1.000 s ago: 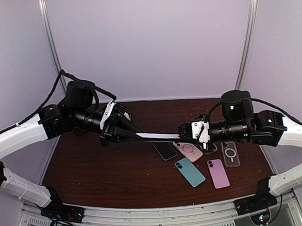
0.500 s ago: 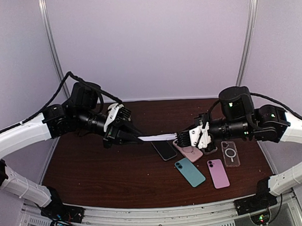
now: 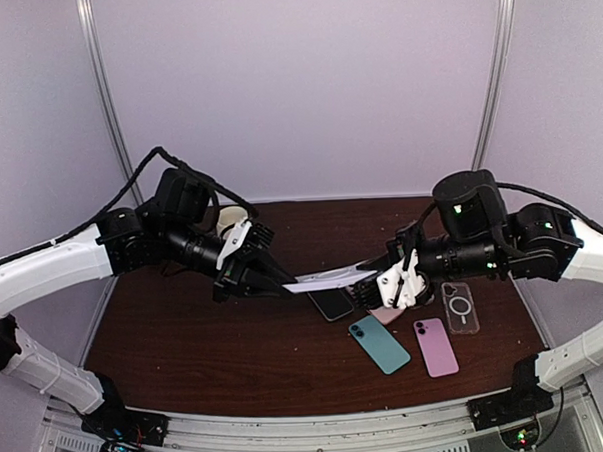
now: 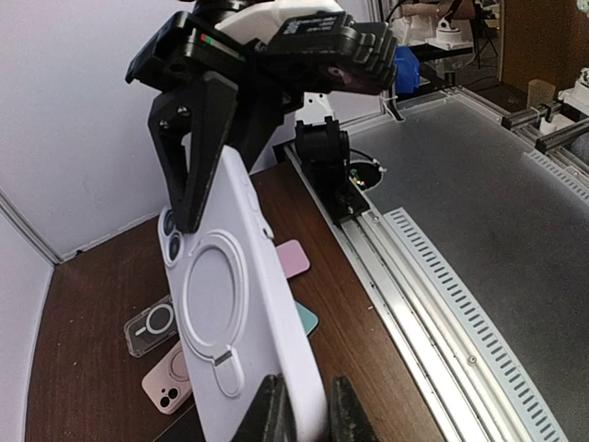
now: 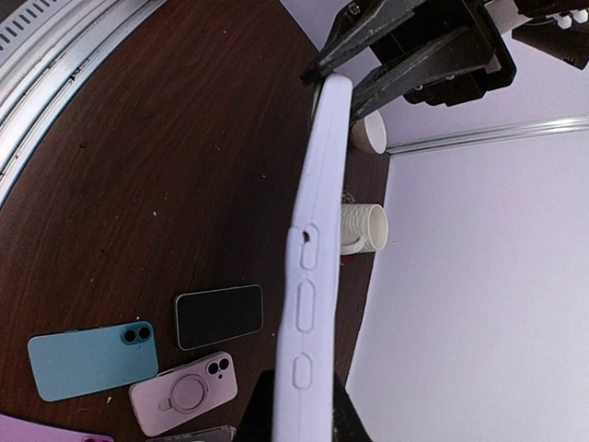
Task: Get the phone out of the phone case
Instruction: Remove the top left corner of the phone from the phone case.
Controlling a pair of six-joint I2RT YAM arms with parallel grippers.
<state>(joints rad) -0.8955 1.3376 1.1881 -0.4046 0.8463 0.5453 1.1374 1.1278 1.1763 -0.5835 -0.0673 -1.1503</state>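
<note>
Brown table [image 3: 186, 341], left pincer [image 3: 282, 283] and right pincer [image 3: 370, 284] clamping pale, perhaps lilac, phone case [image 3: 327, 279]

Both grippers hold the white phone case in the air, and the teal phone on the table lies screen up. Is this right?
No, the teal phone lies back up: the right wrist view shows its two camera lenses. The left gripper and right gripper do hold the white phone case in the air.
</note>
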